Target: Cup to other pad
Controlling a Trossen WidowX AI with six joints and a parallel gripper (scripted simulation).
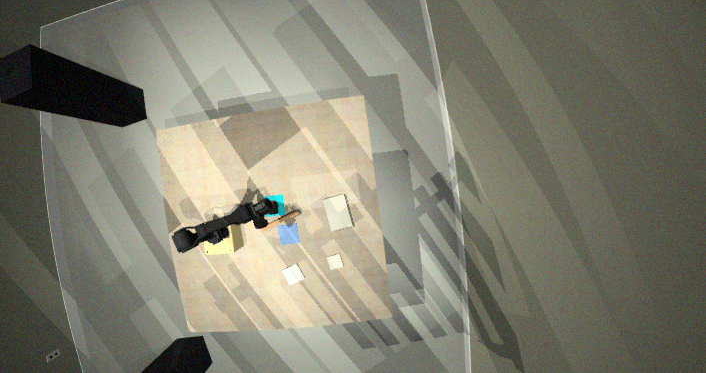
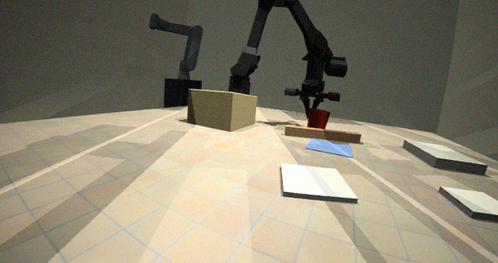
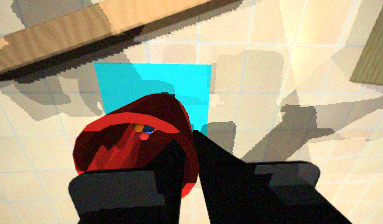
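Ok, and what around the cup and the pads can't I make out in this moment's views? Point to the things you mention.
- Cup base (image 3: 184, 115): in the exterior view the wooden bar (image 2: 322, 134) may cover its bottom, so contact is unclear.
- Marbles (image 3: 144, 132): small in the wrist view; their count is uncertain.
- Cyan pad (image 1: 280, 205) (image 3: 157, 80): partly behind cup and gripper (image 3: 188, 134) in the wrist view.

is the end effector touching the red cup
Touching: the wrist view shows the end effector clamping the red cup's wall, one finger inside.
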